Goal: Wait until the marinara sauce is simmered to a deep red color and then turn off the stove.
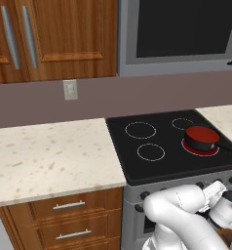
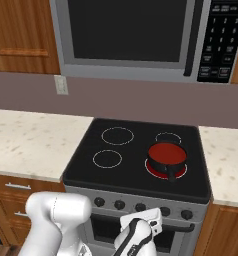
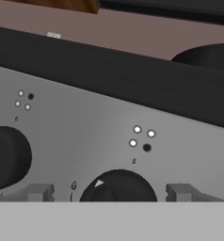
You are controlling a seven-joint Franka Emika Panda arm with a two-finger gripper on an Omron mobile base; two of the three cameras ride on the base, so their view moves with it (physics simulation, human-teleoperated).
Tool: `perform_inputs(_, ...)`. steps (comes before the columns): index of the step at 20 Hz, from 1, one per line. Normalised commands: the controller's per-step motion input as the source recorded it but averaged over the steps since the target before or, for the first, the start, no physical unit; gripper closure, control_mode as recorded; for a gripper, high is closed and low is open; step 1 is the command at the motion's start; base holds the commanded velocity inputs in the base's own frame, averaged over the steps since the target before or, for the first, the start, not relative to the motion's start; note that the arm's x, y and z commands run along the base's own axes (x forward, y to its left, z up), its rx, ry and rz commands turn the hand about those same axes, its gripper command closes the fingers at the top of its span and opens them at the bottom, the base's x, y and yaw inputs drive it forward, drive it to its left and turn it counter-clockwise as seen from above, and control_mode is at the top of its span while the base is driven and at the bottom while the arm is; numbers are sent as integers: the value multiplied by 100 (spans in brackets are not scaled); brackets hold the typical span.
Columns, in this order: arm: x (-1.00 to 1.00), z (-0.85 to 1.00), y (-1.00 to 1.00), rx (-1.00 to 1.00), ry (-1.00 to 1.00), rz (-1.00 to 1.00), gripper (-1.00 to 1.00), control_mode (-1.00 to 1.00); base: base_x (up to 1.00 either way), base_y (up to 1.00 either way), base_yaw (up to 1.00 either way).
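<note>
**Wrong knob is the main risk**

Left base view: the marinara sauce (image 1: 202, 133) sits deep red in its saucepan (image 1: 203, 139) on the stove's (image 1: 137, 158) near right burner, ring glowing.

Right base view: five knobs (image 2: 141, 207) sit close together; the neighbour could be turned instead.

Hand view: the gripper (image 3: 118, 193) is spread, fingers (image 3: 38, 192) flanking one knob (image 3: 117, 187), gripping nothing; off-centre closing could slip.

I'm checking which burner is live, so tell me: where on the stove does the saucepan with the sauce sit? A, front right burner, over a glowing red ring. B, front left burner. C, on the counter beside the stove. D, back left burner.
A: the saucepan holding the marinara sauce sits on the front right burner of the stove, with a glowing red ring showing around its base.
</note>
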Motion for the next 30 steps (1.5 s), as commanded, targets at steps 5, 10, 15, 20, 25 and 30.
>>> perform_inputs(5, 0, 0, 0, 0, 0, 0, 100, -100, 0, 0, 0)
perform_inputs(10, 0, 0, 0, 0, 0, 0, 100, -100, 0, 0, 0)
perform_inputs(15, 0, 0, -4, 19, 1, -8, 100, -100, 0, 0, 0)
perform_inputs(20, 0, -7, -9, 28, 6, -26, 100, -100, 0, 0, 0)
perform_inputs(25, 0, -20, -15, 31, 8, -27, 100, -100, 0, 0, 0)
perform_inputs(30, 0, -29, -17, 30, 6, -29, 100, -100, 0, 0, 0)
